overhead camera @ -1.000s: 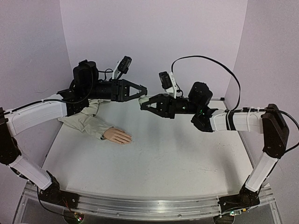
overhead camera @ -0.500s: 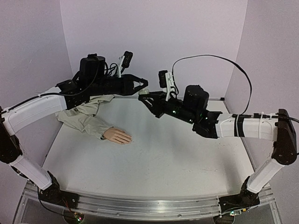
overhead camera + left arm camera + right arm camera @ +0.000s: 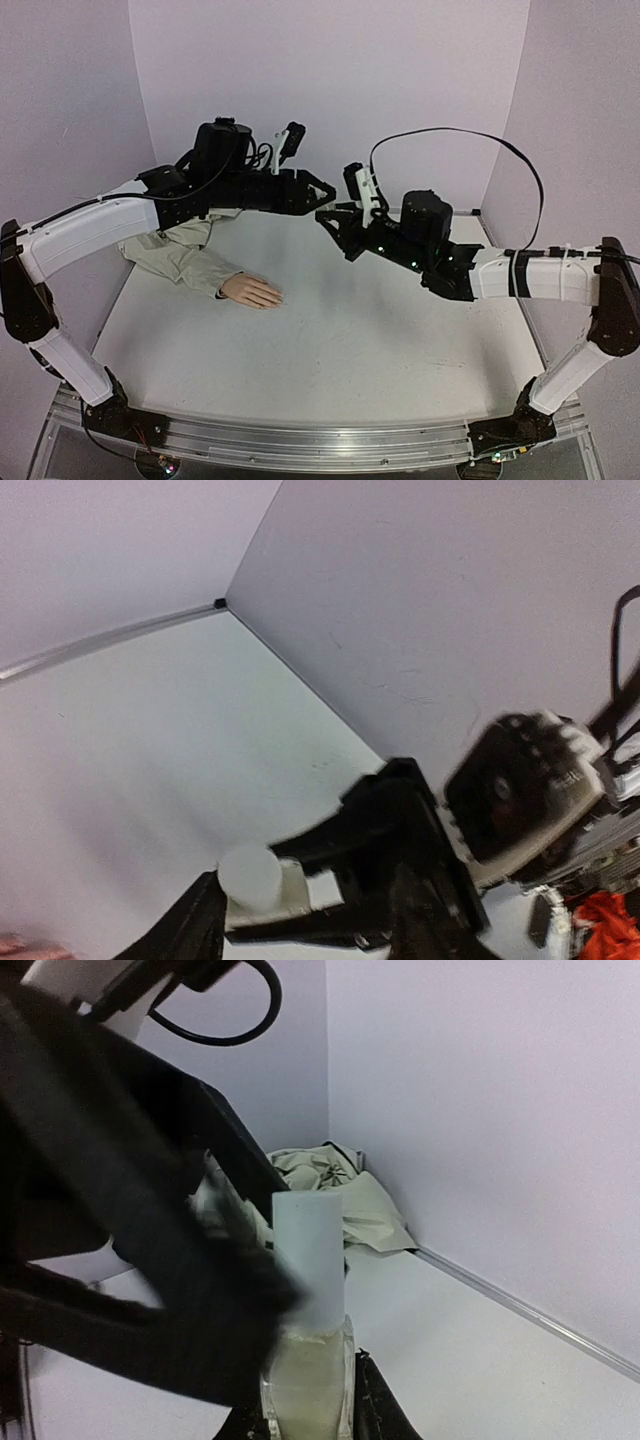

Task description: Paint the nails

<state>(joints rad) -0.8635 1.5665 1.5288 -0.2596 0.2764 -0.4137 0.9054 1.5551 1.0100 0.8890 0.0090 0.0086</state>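
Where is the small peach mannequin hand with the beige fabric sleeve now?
In the top view, the mannequin hand lies flat on the left side of the white table, its sleeve running back under the left arm.

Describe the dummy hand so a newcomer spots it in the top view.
On the white table, look at the left half, where a crumpled beige sleeve runs from the back wall toward the middle. The hand sticks out of its near end, lying flat. It is the only peach, skin-coloured thing there.

One mannequin hand, apparently one bottle
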